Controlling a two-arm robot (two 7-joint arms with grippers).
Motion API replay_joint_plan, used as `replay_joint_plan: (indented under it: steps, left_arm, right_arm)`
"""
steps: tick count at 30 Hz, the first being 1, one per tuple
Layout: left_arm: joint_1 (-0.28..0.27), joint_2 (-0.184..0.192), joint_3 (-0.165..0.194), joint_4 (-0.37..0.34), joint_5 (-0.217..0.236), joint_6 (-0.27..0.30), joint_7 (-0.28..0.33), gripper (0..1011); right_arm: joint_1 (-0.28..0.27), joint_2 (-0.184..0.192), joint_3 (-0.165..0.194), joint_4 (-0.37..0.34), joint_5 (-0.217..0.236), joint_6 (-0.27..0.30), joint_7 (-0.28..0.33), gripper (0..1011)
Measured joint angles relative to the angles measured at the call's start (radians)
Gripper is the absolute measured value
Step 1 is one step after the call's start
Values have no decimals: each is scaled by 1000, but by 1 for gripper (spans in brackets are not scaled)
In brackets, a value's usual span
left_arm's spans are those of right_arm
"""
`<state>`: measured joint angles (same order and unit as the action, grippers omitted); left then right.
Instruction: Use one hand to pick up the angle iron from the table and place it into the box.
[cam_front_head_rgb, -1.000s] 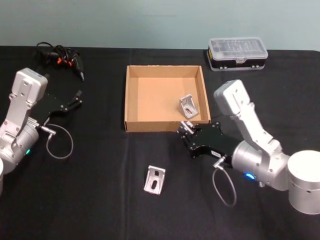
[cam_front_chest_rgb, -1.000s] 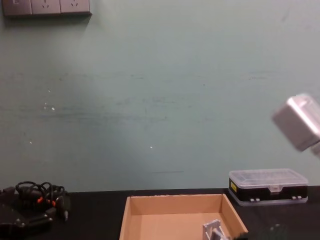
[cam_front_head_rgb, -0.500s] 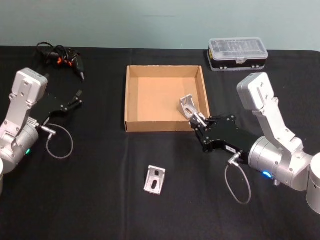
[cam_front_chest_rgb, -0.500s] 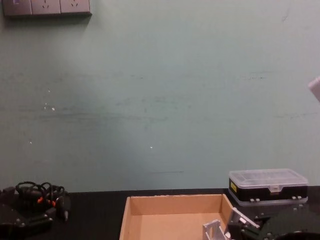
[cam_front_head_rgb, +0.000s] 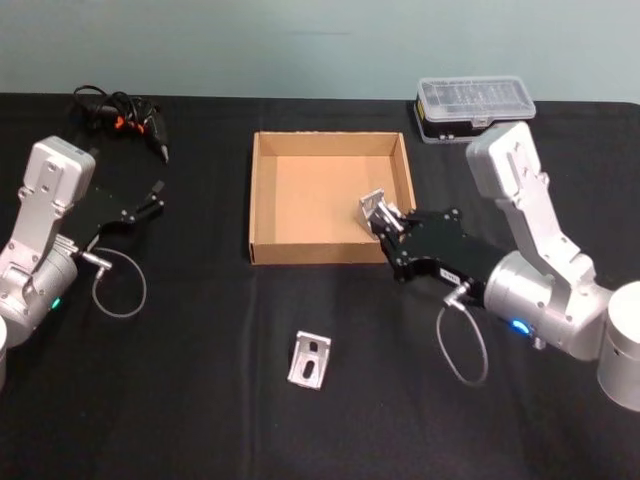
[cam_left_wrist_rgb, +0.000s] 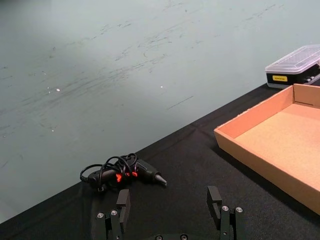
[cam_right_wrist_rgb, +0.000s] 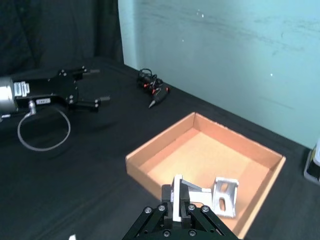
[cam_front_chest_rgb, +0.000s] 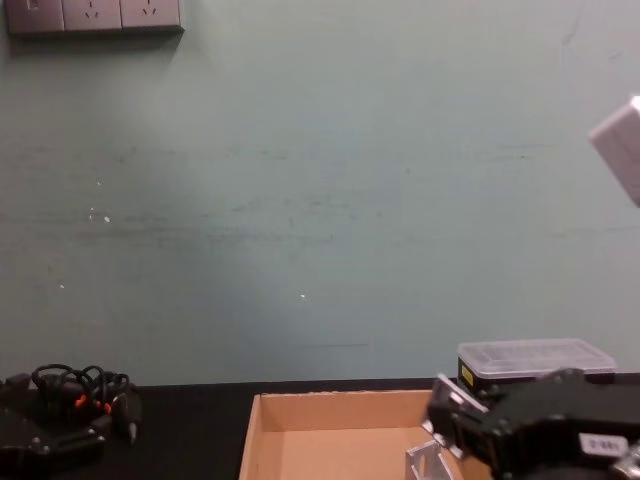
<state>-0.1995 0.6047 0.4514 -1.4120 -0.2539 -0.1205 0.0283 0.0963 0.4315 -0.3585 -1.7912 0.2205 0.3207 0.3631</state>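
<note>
Change: your right gripper (cam_front_head_rgb: 388, 225) was at the box's (cam_front_head_rgb: 262, 190) near wall a second ago. It has since risen and shifted only a little to the side or forward, and its tip now hangs above the floor at the box's 4 o'clock corner.
Meaning: the carry looks all but done, and what remains is probably a short lowering and the release.
Right gripper: its jaws are closed tight on the held iron (cam_right_wrist_rgb: 179, 190), with one white flange standing up between the fingertips.
Task's thing: the held iron is in the air over the box and not yet set down.
Second iron (cam_right_wrist_rgb: 225, 196): it lies in the box just past the fingertips, towards 12 o'clock.
Loose iron (cam_front_head_rgb: 310, 360): it sits on the table (cam_front_head_rgb: 200, 400) at the box's 6 o'clock, well apart.
Left gripper (cam_left_wrist_rgb: 170, 205): parked at the box's 9 o'clock, fingers spread and empty.
Around: a case (cam_front_head_rgb: 475, 105) stands at 1 o'clock and a cable bundle (cam_front_head_rgb: 120, 112) at 10 o'clock, both off the path.
In the way: if you drop the iron here it may land on the second iron, and the wall sits close under the wrist.
</note>
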Motion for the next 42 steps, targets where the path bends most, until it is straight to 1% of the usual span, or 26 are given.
replay_joint_plan:
  steps: [2,3,6,9,10,11,15,21,22,23,26,32,42]
  left_arm:
    - [0,0,0,0,0,0,0,1011]
    - [0,0,0,0,0,0,0,1011]
    - [0,0,0,0,0,0,0,1011]
    - [0,0,0,0,0,0,0,1011]
    - [0,0,0,0,0,0,0,1012]
    - [0,0,0,0,0,0,0,1011]
    - [0,0,0,0,0,0,0,1011]
    - [0,0,0,0,0,0,0,1011]
    - [0,0,0,0,0,0,0,1011]
    - [0,0,0,0,0,0,0,1011]
    - [0,0,0,0,0,0,0,1011]
    - [0,0,0,0,0,0,0,1011]
    - [0,0,0,0,0,0,0,1011]
  right_arm:
    - [19,-9,-8,14,-4,0,-2,86]
    - [40,-19,-17,32,-10,3,-4,86]
    - [69,-34,-30,59,-17,5,-5,86]
    - [121,-65,-51,119,-31,12,-6,86]
    - [121,-65,-51,119,-31,12,-6,86]
    - [144,-81,-61,147,-35,13,-6,86]
    - [201,-126,-82,227,-45,14,-7,86]
    - [255,-170,-106,309,-61,13,-8,86]
    - [268,-182,-113,333,-67,12,-10,86]
    - [268,-182,-113,333,-67,12,-10,86]
    - [296,-208,-128,390,-85,12,-16,86]
    - [323,-241,-139,459,-108,7,-24,86]
    - [344,-278,-142,538,-144,0,-37,86]
